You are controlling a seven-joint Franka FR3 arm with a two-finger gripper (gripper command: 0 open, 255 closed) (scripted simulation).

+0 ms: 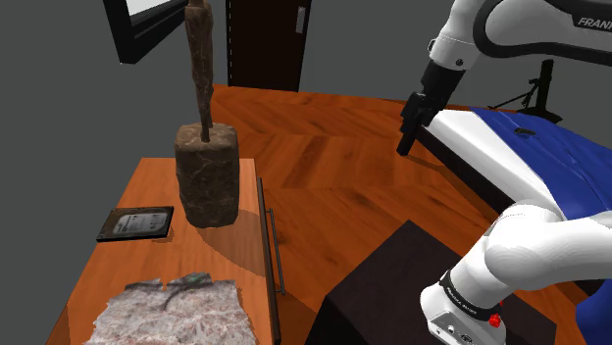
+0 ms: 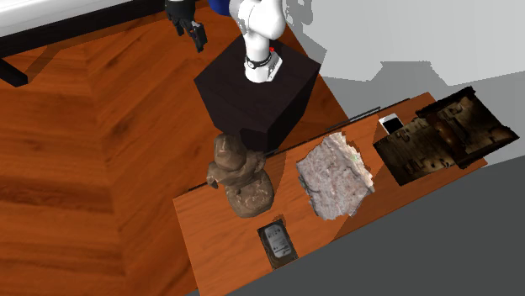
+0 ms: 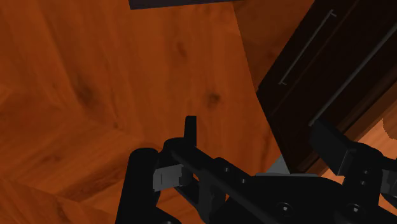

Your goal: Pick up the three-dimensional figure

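Observation:
The figure [image 1: 206, 167] is a brown, rough, stone-like statue with a blocky base and a tall thin upper part. It stands upright on the orange wooden table [image 1: 118, 265] at the shoulder view's left. From above it shows as a lumpy brown mass [image 2: 240, 177] near the table's edge [image 2: 210, 244]. My gripper [image 1: 410, 125] hangs in the air over the wooden floor, far to the right of the figure and well off the table. It also appears beside the stand [image 2: 195, 35]. In the wrist view the gripper [image 3: 242, 172] is open, its fingers [image 3: 143, 188] apart, with floor planks below.
On the table lie a flat dark device [image 1: 135, 223], a crumpled grey-white lump [image 1: 172, 314], a white phone [image 2: 391, 124] and a dark brown box [image 2: 442, 134]. The black stand [image 1: 392, 294] sits beside the table. A blue and white bed [image 1: 520, 147] is behind the gripper.

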